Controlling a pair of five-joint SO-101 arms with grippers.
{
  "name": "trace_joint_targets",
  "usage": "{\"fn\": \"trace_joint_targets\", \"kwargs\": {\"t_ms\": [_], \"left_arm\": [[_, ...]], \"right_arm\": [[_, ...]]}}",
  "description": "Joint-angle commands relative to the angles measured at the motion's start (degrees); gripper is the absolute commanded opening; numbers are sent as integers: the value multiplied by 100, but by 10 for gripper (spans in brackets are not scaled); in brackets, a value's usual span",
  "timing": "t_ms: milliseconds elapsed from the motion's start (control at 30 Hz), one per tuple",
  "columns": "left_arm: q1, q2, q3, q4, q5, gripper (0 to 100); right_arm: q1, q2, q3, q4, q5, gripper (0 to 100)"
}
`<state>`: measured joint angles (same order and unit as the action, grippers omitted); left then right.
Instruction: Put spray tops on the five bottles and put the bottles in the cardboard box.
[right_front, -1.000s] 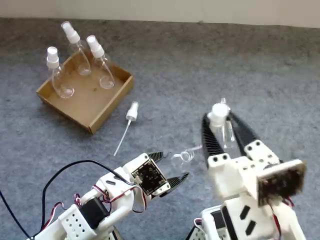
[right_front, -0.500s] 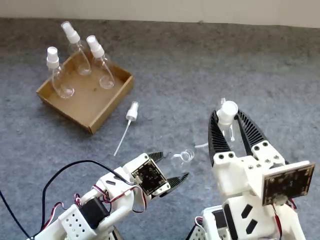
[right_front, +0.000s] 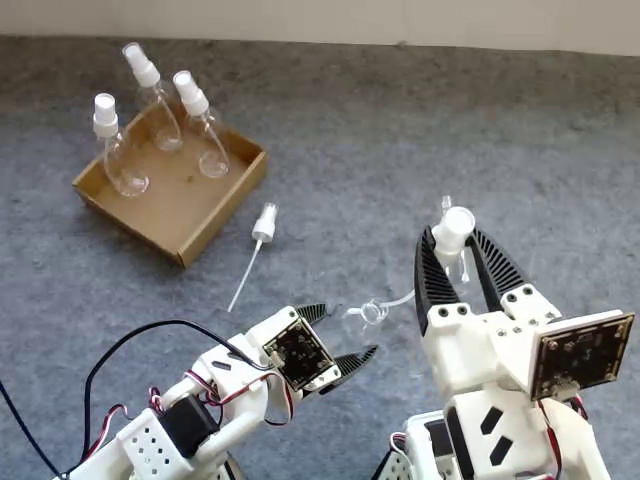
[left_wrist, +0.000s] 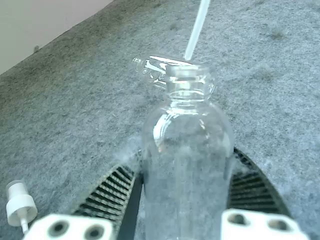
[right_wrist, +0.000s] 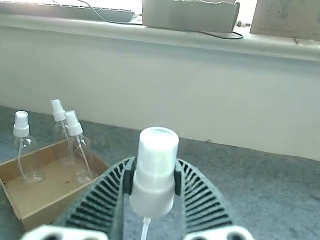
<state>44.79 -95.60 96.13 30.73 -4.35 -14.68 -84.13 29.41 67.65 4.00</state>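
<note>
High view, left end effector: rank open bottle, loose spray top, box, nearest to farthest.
1. Open bottle: held in the left end effector.
2. Loose spray top: lying flat, between the end effector and the box.
3. Box: farthest, up-left in the view.

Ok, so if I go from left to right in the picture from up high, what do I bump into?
cardboard box → loose spray top → left claw holding a clear bottle → right claw holding a second spray top

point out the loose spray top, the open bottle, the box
loose white spray top (right_front: 264, 222), high view, its head
clear open bottle (left_wrist: 187, 150), left wrist view, its body
brown cardboard box (right_front: 183, 198), high view, its floor
</note>
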Motion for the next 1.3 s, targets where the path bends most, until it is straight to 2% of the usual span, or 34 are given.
{"fn": "trace_joint_targets", "kwargs": {"t_ms": [0,200,533,867,1267], "left_arm": [[40,-66,136,-141,-44,81],[40,-66,136,-141,-44,81],[40,-66,136,-167,-26,81],[31,-66,127,-844,-9,81],[31,-66,127,-826,-9,81]], "right_arm": [[57,-13,-31,154,-70,4],[22,-22,734,-22,-79,4],[-1015,-22,1262,-84,-79,4],[-1033,-22,1868,-84,-35,6],[-1033,-22,1877,189,-26,6]]}}
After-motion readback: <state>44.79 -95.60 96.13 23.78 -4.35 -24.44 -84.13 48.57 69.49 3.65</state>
